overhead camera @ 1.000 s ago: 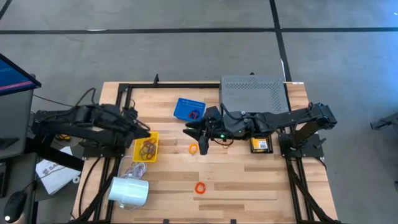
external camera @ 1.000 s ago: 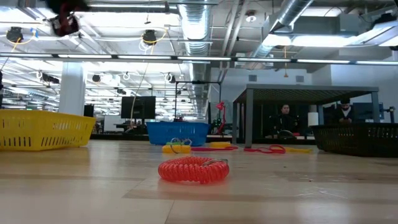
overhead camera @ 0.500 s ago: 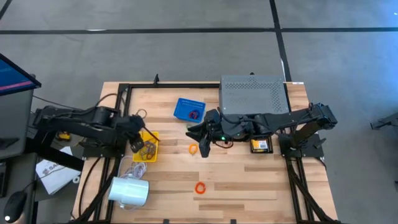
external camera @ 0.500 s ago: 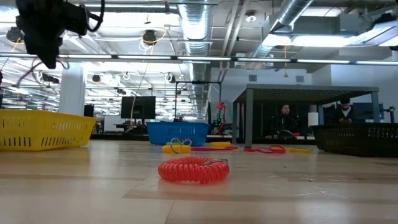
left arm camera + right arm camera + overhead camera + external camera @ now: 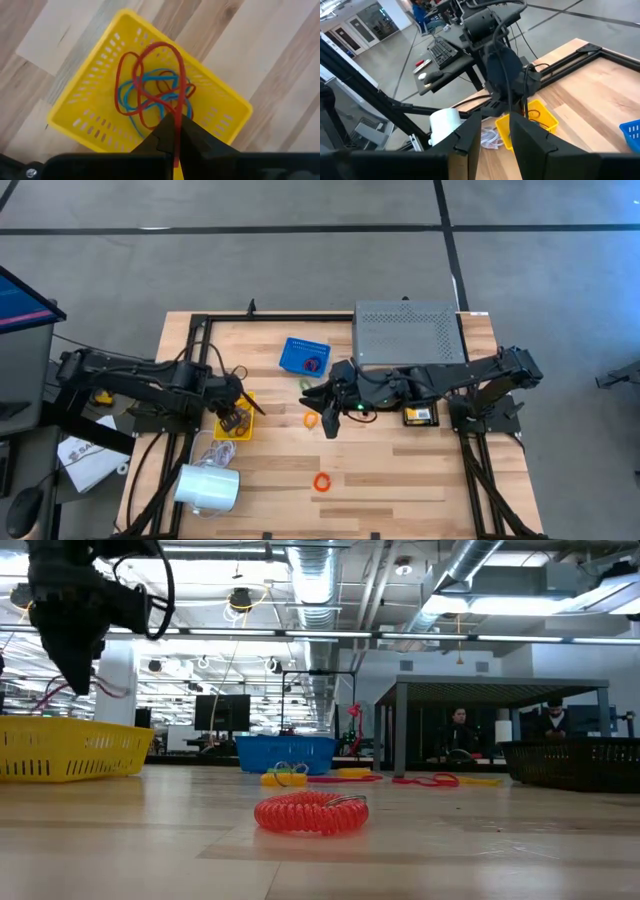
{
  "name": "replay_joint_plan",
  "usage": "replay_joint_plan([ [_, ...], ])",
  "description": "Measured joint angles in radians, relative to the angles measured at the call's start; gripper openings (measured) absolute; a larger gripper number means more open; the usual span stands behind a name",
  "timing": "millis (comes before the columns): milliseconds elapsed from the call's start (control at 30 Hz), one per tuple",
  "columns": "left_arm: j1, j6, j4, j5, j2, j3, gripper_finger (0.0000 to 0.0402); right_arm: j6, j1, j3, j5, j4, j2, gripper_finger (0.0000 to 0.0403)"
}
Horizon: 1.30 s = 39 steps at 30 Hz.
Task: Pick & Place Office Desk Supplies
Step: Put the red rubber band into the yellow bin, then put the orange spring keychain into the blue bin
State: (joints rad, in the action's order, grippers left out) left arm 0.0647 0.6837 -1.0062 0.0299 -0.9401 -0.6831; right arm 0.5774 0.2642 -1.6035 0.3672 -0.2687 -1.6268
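Observation:
My left gripper (image 5: 236, 411) (image 5: 176, 142) (image 5: 74, 652) hovers above the yellow basket (image 5: 234, 426) (image 5: 80, 107) (image 5: 70, 746), shut on a red rubber band (image 5: 150, 50). Blue and red bands (image 5: 150, 97) lie in that basket. My right gripper (image 5: 326, 418) (image 5: 496, 135) is open above the table's middle, beside an orange band (image 5: 310, 420) on the wood. An orange coil (image 5: 322, 481) (image 5: 312, 812) rests nearer the near edge. A crayon box (image 5: 420, 413) lies under the right arm. My left gripper pinches the red rubber band between its two fingers (image 5: 200, 142) at one end of the loop (image 5: 178, 107), coming from above and pointing down. The rest of the loop hangs slack below the fingers over the yellow basket; I cannot tell whether it touches the bands inside.
A blue basket (image 5: 305, 355) (image 5: 285, 752) with bands stands toward the far edge, beside the grey perforated shelf (image 5: 408, 332). A white cylinder (image 5: 207, 487) with a cord lies at the near left corner. A dark basket (image 5: 580, 762) shows at the right in the low view.
My left gripper has moved down, carrying the red band over the yellow basket; in the low view it has dropped from the picture's top to just above the basket.

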Motion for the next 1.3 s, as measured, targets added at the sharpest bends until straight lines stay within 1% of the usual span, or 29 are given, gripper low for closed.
replay_joint_plan([
  [200, 0.000, 0.000, 0.038, 0.000, 0.000, 0.038, 0.0005, 0.007, 0.005, 0.000, 0.000, 0.000, 0.000, 0.0099],
  [367, 0.000, 0.000, 0.043, -0.020, 0.000, 0.067, 0.0027, 0.008, 0.005, 0.000, 0.000, 0.000, 0.000, 0.0099],
  [467, 0.000, -0.024, 0.049, -0.029, 0.000, 0.070, 0.0056, 0.008, 0.006, 0.000, 0.000, 0.000, 0.000, 0.0099],
  [733, 0.000, -0.073, 0.127, -0.037, 0.000, 0.070, 0.0160, 0.008, 0.006, 0.000, 0.000, 0.000, 0.000, 0.0099],
  [867, 0.000, -0.074, 0.125, -0.037, 0.000, 0.070, 0.0189, 0.008, 0.006, 0.000, 0.000, 0.000, 0.000, 0.0099],
  [1000, 0.000, -0.078, 0.111, -0.037, 0.000, 0.070, 0.0197, 0.008, 0.006, 0.000, 0.000, 0.000, 0.000, 0.0099],
  [1167, 0.000, -0.077, 0.112, -0.038, 0.001, 0.068, 0.0192, 0.008, 0.008, 0.000, 0.000, -0.007, 0.000, 0.0099],
  [1233, 0.000, -0.083, 0.111, -0.038, 0.007, 0.048, 0.0186, 0.015, 0.010, 0.001, 0.001, -0.008, 0.000, 0.0099],
  [1300, 0.000, -0.129, 0.118, -0.038, 0.026, 0.011, 0.0179, 0.026, 0.011, 0.002, 0.002, -0.022, 0.005, 0.0099],
])
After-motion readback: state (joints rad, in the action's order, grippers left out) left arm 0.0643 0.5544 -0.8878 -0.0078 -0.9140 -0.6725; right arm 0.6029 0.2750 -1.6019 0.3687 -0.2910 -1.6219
